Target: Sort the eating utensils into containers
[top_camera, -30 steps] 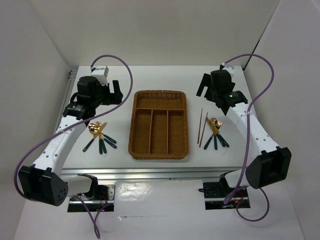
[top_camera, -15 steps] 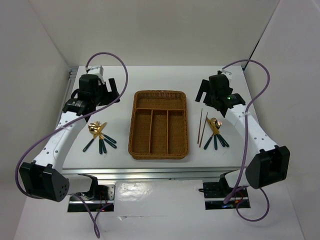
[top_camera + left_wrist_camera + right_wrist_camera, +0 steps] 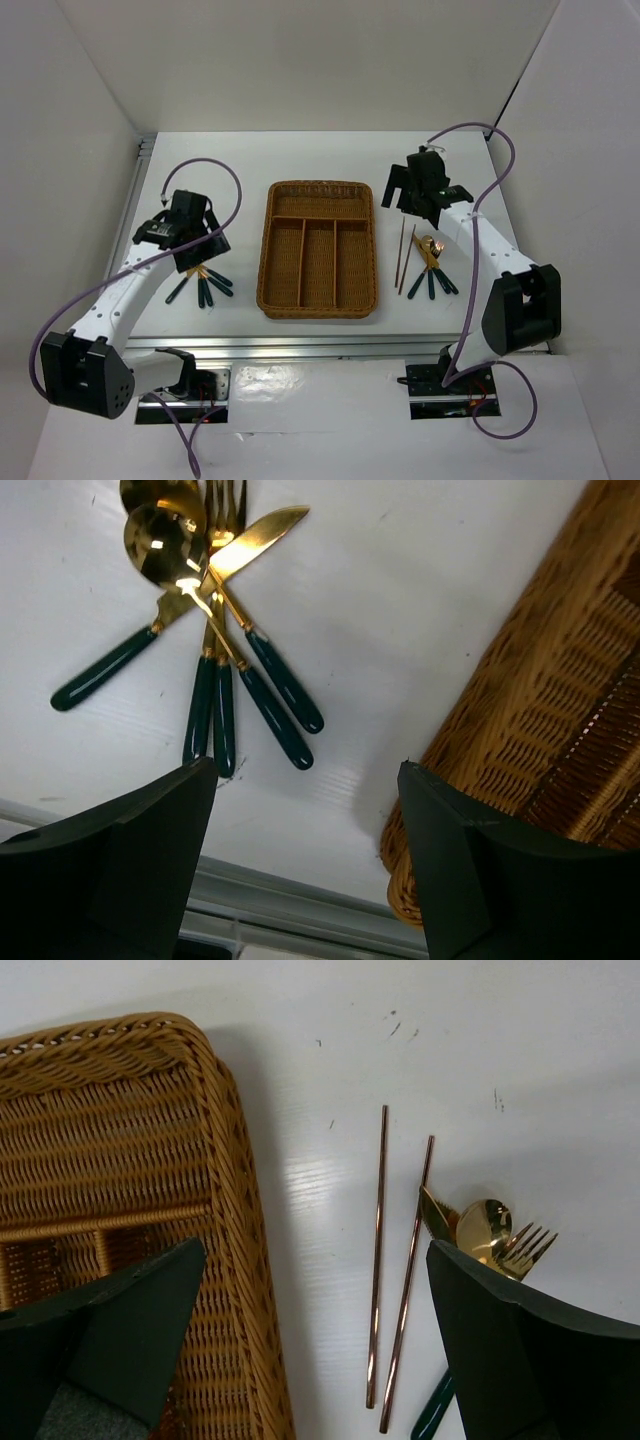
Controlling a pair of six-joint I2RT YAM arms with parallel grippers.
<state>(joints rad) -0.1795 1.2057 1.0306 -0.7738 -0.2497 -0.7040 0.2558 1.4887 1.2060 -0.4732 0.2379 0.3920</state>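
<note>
The brown wicker tray (image 3: 268,250) stands at mid-table with its slots empty; it also shows in the left wrist view (image 3: 530,710) and the right wrist view (image 3: 120,1110). A pile of gold-headed, teal-handled utensils (image 3: 207,285) lies left of it, seen close in the left wrist view (image 3: 215,630). My left gripper (image 3: 205,250) hangs open over that pile's heads (image 3: 305,770). Two chopsticks (image 3: 404,255) and another utensil pile (image 3: 433,268) lie right of the tray. My right gripper (image 3: 402,195) is open above the chopsticks (image 3: 378,1260) beside the tray's far right corner (image 3: 315,1250).
The table's metal front rail (image 3: 300,900) runs just beyond the left pile and the tray's corner. White walls close in the table at the back and both sides. Purple cables (image 3: 480,135) loop above both arms.
My left arm has swung from the back left toward the near side and now sits over the left pile. My right gripper has shifted a little left, toward the chopsticks.
</note>
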